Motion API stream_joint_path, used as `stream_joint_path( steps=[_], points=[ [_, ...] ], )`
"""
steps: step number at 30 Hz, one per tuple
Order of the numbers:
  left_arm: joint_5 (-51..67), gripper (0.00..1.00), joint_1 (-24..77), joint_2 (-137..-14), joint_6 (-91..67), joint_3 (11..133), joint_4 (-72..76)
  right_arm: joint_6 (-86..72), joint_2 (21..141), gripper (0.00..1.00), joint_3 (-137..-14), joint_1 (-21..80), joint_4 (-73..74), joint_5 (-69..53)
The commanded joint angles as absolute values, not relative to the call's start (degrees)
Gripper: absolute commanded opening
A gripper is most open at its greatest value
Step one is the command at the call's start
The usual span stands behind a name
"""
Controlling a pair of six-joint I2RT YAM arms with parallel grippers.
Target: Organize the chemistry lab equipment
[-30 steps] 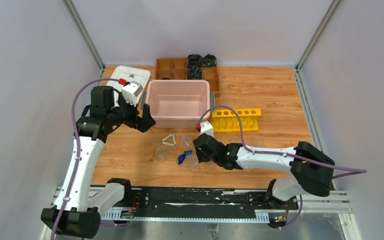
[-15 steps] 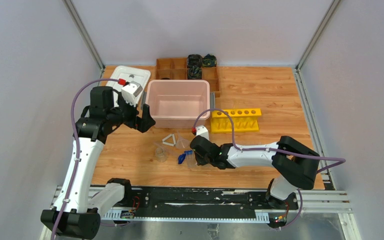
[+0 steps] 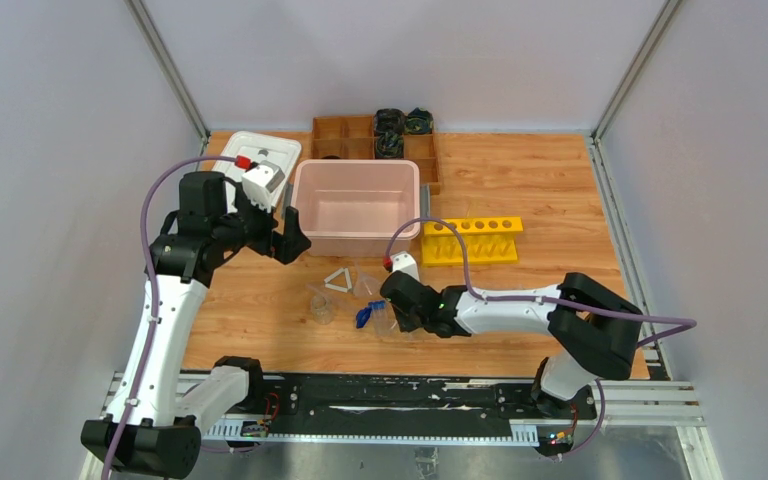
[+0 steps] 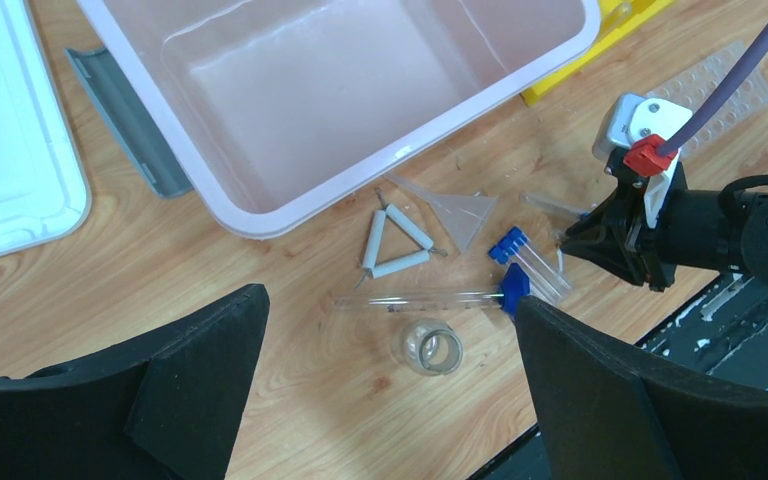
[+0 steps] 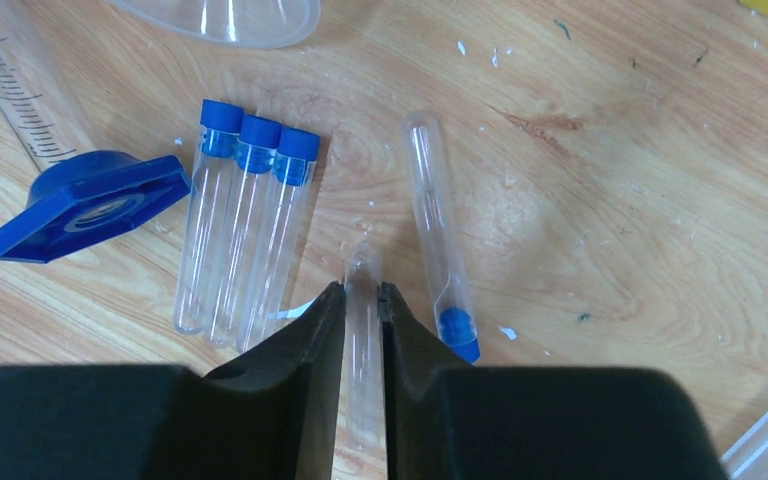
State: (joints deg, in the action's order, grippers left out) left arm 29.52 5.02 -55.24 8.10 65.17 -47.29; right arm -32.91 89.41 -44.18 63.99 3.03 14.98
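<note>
In the right wrist view my right gripper [image 5: 361,292] is shut on a clear tube [image 5: 362,262] that lies on the wood; both jaws press its sides. Left of it lie three blue-capped tubes [image 5: 245,220] side by side. To the right lies one more tube [image 5: 438,220], its blue cap toward me. A small blue piece [image 5: 90,200] lies at the far left. My left gripper [image 4: 390,300] hangs open high above a clear beaker [image 4: 430,348], a long graduated tube [image 4: 420,297], the white triangle [image 4: 395,240] and a clear funnel [image 4: 455,212].
A pink bin [image 3: 305,200] stands behind the glassware, with a yellow tube rack [image 3: 470,240] to its right. A white tray [image 3: 260,155] and a wooden organizer [image 3: 360,135] sit at the back. A clear dimpled plate [image 4: 720,85] lies near the rack.
My right gripper has come down a little and its jaws have closed onto the clear tube. The left arm has not moved.
</note>
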Motion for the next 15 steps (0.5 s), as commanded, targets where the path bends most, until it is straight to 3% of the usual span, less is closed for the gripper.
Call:
stream_joint_path(
  steps=[1,4,15],
  points=[
    [31.48,1.00,5.27,-54.95,7.64,67.22,-47.17,-30.78,88.51,0.15,-46.01,64.51,6.50,15.39],
    [32.45,1.00,5.27,-55.11,7.20,67.55,-47.20,-31.02,88.23,0.01,-47.10,64.42,7.52,15.30],
    [35.91,1.00,5.27,-55.91,5.49,68.77,-47.20,-24.99,77.67,0.00,-59.45,62.98,13.28,19.02]
  ],
)
